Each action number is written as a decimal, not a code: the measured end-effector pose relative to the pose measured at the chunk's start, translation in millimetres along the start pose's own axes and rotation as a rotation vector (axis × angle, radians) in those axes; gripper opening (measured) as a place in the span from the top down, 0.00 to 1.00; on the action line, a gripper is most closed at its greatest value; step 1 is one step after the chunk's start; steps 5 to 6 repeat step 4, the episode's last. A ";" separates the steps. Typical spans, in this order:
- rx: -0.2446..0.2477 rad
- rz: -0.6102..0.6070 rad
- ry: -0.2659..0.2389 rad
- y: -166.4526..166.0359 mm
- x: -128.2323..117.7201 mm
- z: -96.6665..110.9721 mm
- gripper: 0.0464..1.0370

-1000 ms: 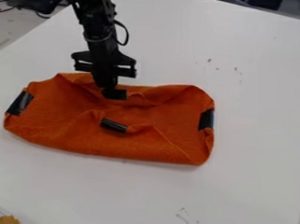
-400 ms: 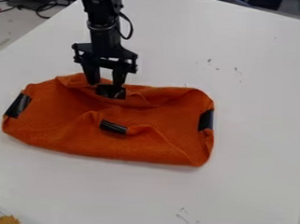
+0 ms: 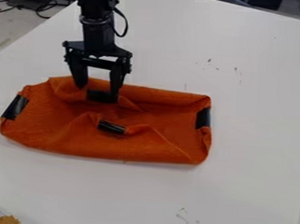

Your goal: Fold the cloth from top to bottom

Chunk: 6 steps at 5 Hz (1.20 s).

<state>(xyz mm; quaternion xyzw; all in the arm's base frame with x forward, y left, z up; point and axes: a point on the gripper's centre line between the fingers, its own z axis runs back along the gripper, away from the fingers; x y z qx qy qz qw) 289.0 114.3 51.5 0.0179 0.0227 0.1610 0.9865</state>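
Note:
The black gripper [image 3: 98, 94] hangs over the back edge of the cloth, left of its middle, its two fingers spread apart with black tape at the cloth's back edge between their tips. The orange cloth [image 3: 58, 128] lies as a wide, rumpled shape, with a raised fold along its back and creases near its centre. Strips of black tape mark its left end, right end, back edge and centre.
The white table [image 3: 239, 136] surrounds the cloth, with small dark marks at right and near the front. A yellowish-brown object [image 3: 9, 220] sits at the lower left corner. Cables [image 3: 48, 5] lie beyond the table at upper left.
The gripper has opened and shifted slightly left. The cloth's back edge with its black tape has moved a little left and forward, and the whole cloth has slid slightly left.

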 end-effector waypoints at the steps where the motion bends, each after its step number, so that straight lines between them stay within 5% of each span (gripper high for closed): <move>1: 0.005 0.020 0.000 3.5 -12.4 6.5 0.04; 3: 0.050 -0.074 -0.085 -5.4 7.4 18.0 0.04; 6: 0.043 -0.064 -0.087 -8.6 16.5 15.6 0.04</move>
